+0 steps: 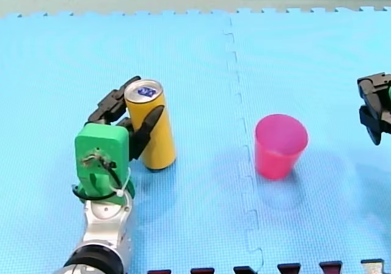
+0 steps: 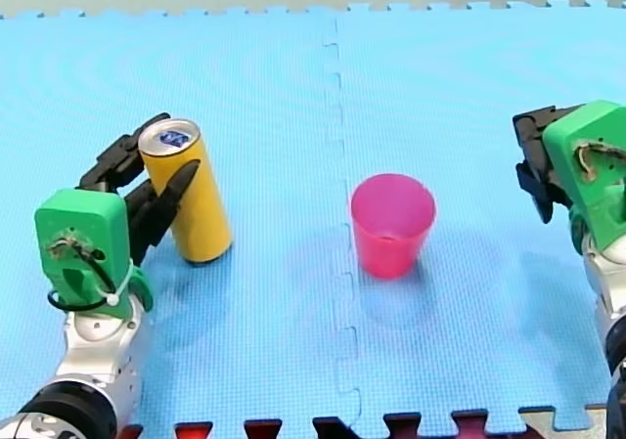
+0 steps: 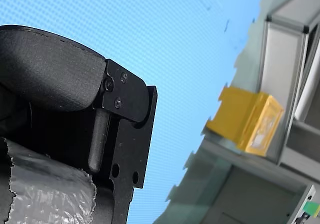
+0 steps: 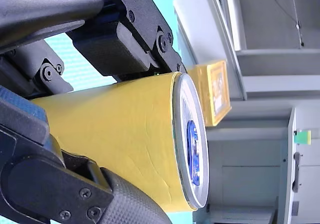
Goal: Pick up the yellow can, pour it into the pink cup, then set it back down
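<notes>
The yellow can (image 1: 161, 141) is gripped by the left hand (image 1: 119, 130), fingers (image 1: 146, 133) wrapped round its side, slightly tilted, low at the blue foam mat (image 1: 201, 72). The pink cup (image 1: 280, 146) stands upright well apart. The right hand (image 2: 577, 165), holding nothing, is seen at the mat's right edge.

**Task Objects: Condition and Position**

Yellow can (image 1: 154, 137): tall, slim, with a yellow body and a silver top with a blue patch at the centre. It leans slightly, top toward the left, with its base at the blue mat (image 1: 201, 66). It is enclosed by the fingers of the left hand (image 1: 122, 124).

Pink cup (image 1: 280, 146): upright, mouth upward. It stands alone on the mat to the right of the can, well apart from it.
</notes>
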{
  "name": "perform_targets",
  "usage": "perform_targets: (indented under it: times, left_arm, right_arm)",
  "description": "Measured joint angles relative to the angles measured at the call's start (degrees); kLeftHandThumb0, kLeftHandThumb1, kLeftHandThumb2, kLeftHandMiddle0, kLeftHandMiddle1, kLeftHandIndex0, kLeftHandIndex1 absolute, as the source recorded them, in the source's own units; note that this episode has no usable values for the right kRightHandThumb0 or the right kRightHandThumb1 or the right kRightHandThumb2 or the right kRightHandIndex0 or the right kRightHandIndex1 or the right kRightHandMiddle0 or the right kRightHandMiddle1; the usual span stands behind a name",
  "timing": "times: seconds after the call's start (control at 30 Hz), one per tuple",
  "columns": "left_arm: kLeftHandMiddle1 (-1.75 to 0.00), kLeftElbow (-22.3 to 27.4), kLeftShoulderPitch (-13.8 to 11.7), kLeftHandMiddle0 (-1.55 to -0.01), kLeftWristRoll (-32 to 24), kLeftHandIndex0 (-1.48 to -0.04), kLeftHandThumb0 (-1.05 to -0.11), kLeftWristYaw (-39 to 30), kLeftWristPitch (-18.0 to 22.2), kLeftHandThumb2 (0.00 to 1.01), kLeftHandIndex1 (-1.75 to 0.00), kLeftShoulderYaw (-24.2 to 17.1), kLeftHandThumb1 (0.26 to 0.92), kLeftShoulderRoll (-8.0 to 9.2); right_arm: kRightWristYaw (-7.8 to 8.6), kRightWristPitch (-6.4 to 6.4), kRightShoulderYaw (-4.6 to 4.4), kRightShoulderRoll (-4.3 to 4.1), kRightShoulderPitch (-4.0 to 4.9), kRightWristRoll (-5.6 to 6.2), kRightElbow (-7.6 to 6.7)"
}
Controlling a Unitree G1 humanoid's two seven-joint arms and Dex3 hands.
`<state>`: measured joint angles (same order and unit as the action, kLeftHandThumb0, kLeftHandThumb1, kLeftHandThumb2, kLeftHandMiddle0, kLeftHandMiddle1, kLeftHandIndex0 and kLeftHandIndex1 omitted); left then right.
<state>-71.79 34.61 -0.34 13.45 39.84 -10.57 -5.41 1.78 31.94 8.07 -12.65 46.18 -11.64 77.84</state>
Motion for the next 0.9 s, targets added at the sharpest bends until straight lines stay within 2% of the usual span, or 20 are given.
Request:
perform_targets:
  times: [0.4,0.43,0.47,0.5,0.53,0.57,0.6,0.63,0.73,0.9]
  left_arm:
    - [-0.08,0.34,-0.27,-1.32,1.18,-1.20,-0.366,-0.16,0.83,0.00,-0.01,0.57,0.836,1.05]
    - [-0.08,0.38,-0.27,-1.32,1.25,-1.20,-0.367,-0.10,0.98,0.00,-0.01,0.62,0.836,1.13]
    - [-0.07,0.40,-0.23,-1.32,1.33,-1.20,-0.368,0.10,1.01,0.00,0.00,0.65,0.836,1.23]
    - [-0.07,0.43,-0.07,-1.32,1.90,-1.20,-0.369,0.76,1.17,0.00,0.00,0.90,0.836,1.31]
    - [-0.07,0.50,0.23,-1.32,2.52,-1.20,-0.370,1.57,1.45,0.00,0.00,1.27,0.836,1.37]
    - [-0.06,0.64,0.71,-1.33,3.53,-1.20,-0.371,2.26,2.01,0.00,0.00,1.77,0.836,1.39]
    - [-0.06,0.69,0.96,-1.33,3.92,-1.20,-0.372,2.84,2.19,0.00,0.00,2.01,0.836,1.56]
    - [-0.06,0.71,1.31,-1.33,4.67,-1.20,-0.372,3.60,2.67,0.00,0.00,2.47,0.835,1.99]
    - [-0.06,0.98,2.47,-1.34,5.72,-1.21,-0.372,3.81,4.00,0.00,0.00,3.35,0.835,2.88]
    - [-0.06,1.23,3.09,-1.36,7.48,-1.22,-0.372,4.67,4.36,0.00,-0.01,4.83,0.834,2.97]
  right_arm:
    - [-0.17,0.03,-0.22,0.05,0.07,-0.17,0.00]
    - [-1.09,-0.01,-0.05,0.56,0.17,0.08,-0.06]
    - [-3.16,-0.01,0.45,1.96,0.50,0.90,-0.28]
    - [-3.71,-0.10,1.09,3.13,0.76,2.15,-0.55]
    - [-2.92,-0.18,1.63,3.83,1.02,3.08,-0.75]
    - [-0.66,-0.36,1.82,3.83,1.16,3.55,-0.83]
    - [0.93,-0.45,1.79,3.52,1.18,3.59,-0.83]
    - [3.04,-0.71,1.61,2.70,1.18,3.53,-0.80]
    - [4.32,-0.95,1.12,1.03,1.26,3.32,-0.76]
    - [4.41,-1.21,0.65,0.86,1.33,3.20,-0.64]
